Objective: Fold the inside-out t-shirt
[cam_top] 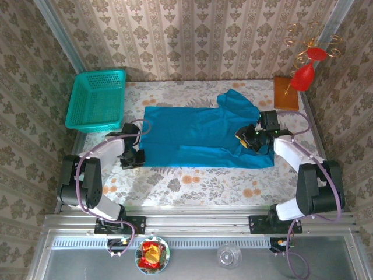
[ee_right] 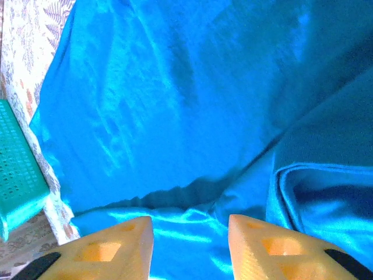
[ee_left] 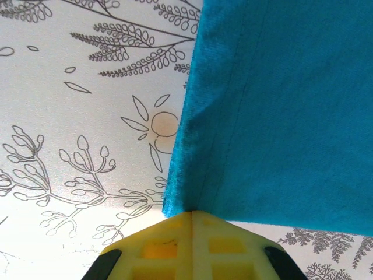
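The inside-out t-shirt (cam_top: 198, 137), plain blue-teal cloth, lies spread across the middle of the table, with a sleeve bunched up at the far right. My left gripper (cam_top: 134, 157) sits at the shirt's near left corner. In the left wrist view the yellow fingers (ee_left: 169, 245) are pressed together, pinching the hem corner of the t-shirt (ee_left: 280, 116). My right gripper (cam_top: 247, 137) hovers low over the shirt's right part. Its fingers (ee_right: 122, 245) stand apart with rumpled t-shirt cloth (ee_right: 186, 116) lying between and beneath them; a folded ridge lies to the right.
A teal mesh basket (cam_top: 96, 99) stands at the far left corner, its edge also in the right wrist view as the basket (ee_right: 17, 175). An orange-brown block (cam_top: 285, 93) and a red ornament (cam_top: 303, 73) stand far right. Floral tabletop (cam_top: 204, 181) is bare near the front.
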